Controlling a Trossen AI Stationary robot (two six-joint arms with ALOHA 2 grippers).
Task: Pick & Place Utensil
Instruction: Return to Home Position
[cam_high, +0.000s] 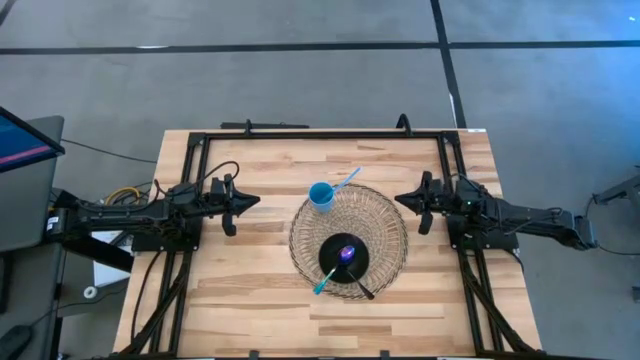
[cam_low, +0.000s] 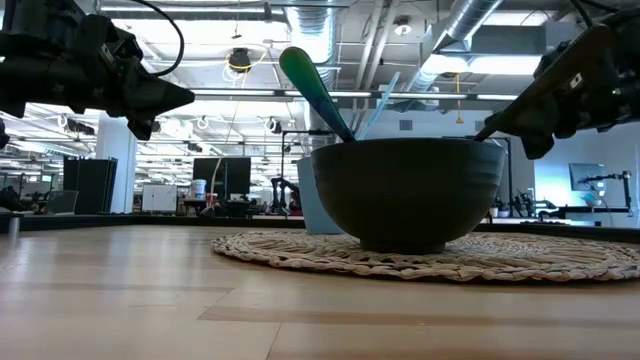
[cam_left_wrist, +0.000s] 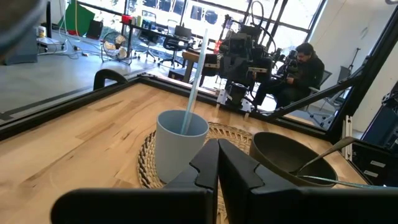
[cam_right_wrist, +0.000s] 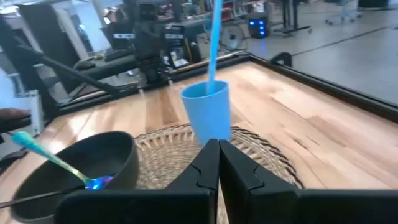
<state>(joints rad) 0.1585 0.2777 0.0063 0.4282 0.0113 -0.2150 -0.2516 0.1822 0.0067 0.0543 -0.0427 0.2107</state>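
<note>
A round woven mat (cam_high: 349, 238) lies in the table's middle. A dark bowl (cam_high: 344, 258) stands on its near part, with a teal-handled utensil (cam_high: 326, 281) and a dark-handled utensil (cam_high: 362, 289) leaning out over its rim. A blue cup (cam_high: 321, 196) stands on the mat's far-left edge, with a blue utensil (cam_high: 345, 181) leaning in it. My left gripper (cam_high: 256, 200) hovers left of the mat, shut and empty. My right gripper (cam_high: 399, 199) hovers right of it, shut and empty.
A black metal frame (cam_high: 320, 133) runs along the table's far edge and down both sides under the arms. Bare wood lies near the mat's near side and between each gripper and the mat. A seated person (cam_left_wrist: 298, 68) shows in the room beyond the table.
</note>
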